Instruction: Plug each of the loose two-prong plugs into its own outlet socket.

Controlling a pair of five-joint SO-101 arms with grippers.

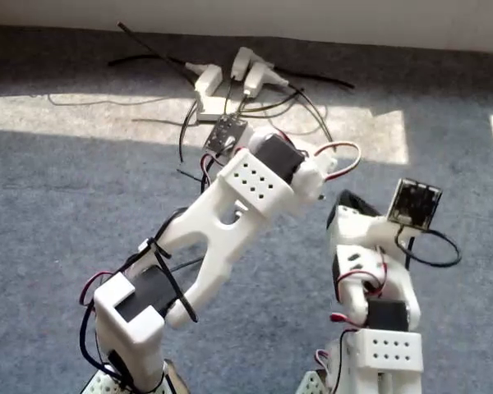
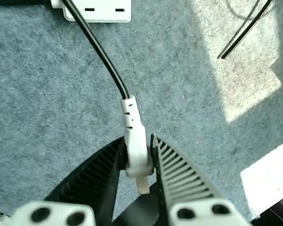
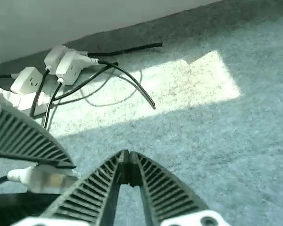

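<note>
- Plug (image 2: 136, 150): white two-prong type, pinched at its waist between the left fingers (image 2: 179, 174), which are closed onto it from both sides well above the grey carpet (image 2: 47, 94).
- Its long axis runs in line with the left fingers. The ribbed cable end points away from the wrist towards the outlet strip (image 2: 104, 12), and the short pale prong end appears to point back towards the wrist.
- A black cable (image 2: 106, 61) leads from the plug and crosses over the strip's edge.
- In the high view, the strip lies at about 11 o'clock from the left arm's wrist, near the wall.
- Right fingers (image 3: 151, 181) are pressed together with nothing between them. That arm sits folded at about 4 o'clock from the left wrist.
- To do this step well, I judge the plug must be turned end for end so the prongs face a free pair of slots.
- Both blades should be squared to the slots and pushed straight along the axis, with the cable kept from snagging.
</note>
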